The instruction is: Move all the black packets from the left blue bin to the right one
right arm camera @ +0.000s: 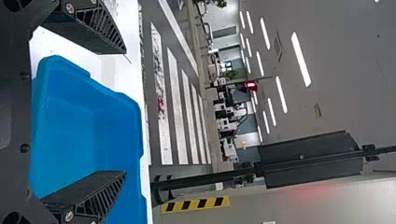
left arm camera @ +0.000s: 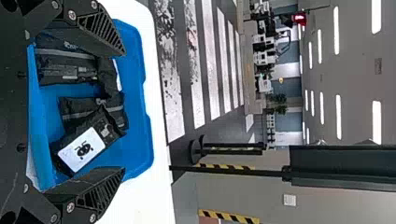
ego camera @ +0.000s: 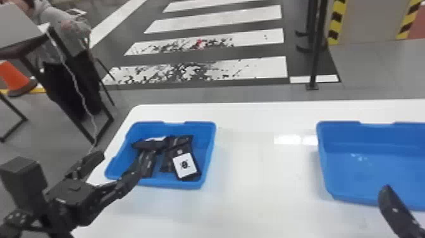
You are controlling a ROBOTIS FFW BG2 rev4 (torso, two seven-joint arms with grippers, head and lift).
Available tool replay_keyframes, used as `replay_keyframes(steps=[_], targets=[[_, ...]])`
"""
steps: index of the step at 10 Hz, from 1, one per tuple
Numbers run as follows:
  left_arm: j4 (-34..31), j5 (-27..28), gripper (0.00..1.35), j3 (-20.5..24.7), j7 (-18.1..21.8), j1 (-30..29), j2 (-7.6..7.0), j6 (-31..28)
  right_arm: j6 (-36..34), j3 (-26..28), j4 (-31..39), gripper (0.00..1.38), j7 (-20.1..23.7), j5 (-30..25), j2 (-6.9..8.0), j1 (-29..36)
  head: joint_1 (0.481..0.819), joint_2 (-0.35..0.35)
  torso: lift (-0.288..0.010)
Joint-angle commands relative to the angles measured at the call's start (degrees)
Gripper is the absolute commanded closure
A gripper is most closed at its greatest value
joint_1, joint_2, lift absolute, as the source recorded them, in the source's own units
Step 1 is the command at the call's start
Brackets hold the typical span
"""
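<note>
And here was the left hand [ego camera: 119, 165], out over the near-left corner of the left blue bin [ego camera: 209, 150], its fingers spread well apart with nothing clamped between them! The black packets [ego camera: 185, 141] were all in that bin, just beyond the hand and off to its right. One finger reached across the near rim in the head view, close by the leftmost packet [ego camera: 147, 165]; whether the two touched, I couldn't tell.

Now, the lie of them: that leftmost packet ran mostly near to far, its near end angled a little left. Across the far side came a crosswise packet [ego camera: 146, 145], long axis left to right. And over on the right, the labelled packet [ego camera: 195, 174], farthest from the hand, lay with its long axis near to far on a slant, far end tipped left, near end pointing right toward the near wall, white label [ego camera: 184, 165] face up on that near part.

Across the white tabletop [ego camera: 262, 190], the right hand [ego camera: 393, 209] waited at the near side of the right blue bin [ego camera: 373, 136], well apart from the packets. Its fingers stood wide open too, nothing in their grasp.
</note>
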State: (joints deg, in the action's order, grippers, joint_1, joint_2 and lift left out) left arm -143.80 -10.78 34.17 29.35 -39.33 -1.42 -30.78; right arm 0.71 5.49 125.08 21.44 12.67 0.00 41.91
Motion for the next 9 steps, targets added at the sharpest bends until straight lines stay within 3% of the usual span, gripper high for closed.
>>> replay_keyframes(steps=[1, 4, 6, 9], targets=[[1.0, 0.39, 0.18, -0.12, 0.0, 0.94, -0.43, -2.83, 0.0, -0.01, -0.13, 0.1, 0.01, 0.13, 0.05, 0.0, 0.695, 0.277, -0.154], [1.42, 3.93, 0.18, -0.46, 0.0, 5.58, -1.39, -12.53, 0.0, -0.12, -0.13, 0.1, 0.01, 0.36, 0.05, 0.0, 0.695, 0.293, -0.154], [3.53, 3.93, 0.18, -2.75, 0.0, 9.94, -2.89, -20.41, 0.0, -0.24, -0.27, 0.1, 0.18, 0.47, 0.05, 0.0, 0.695, 0.302, -0.154], [6.62, 5.19, 0.18, -5.95, -1.49, 15.71, -4.21, -25.61, 0.0, -0.35, -0.41, 0.1, 0.36, 0.59, 0.05, -0.15, 0.695, 0.274, -0.154]])
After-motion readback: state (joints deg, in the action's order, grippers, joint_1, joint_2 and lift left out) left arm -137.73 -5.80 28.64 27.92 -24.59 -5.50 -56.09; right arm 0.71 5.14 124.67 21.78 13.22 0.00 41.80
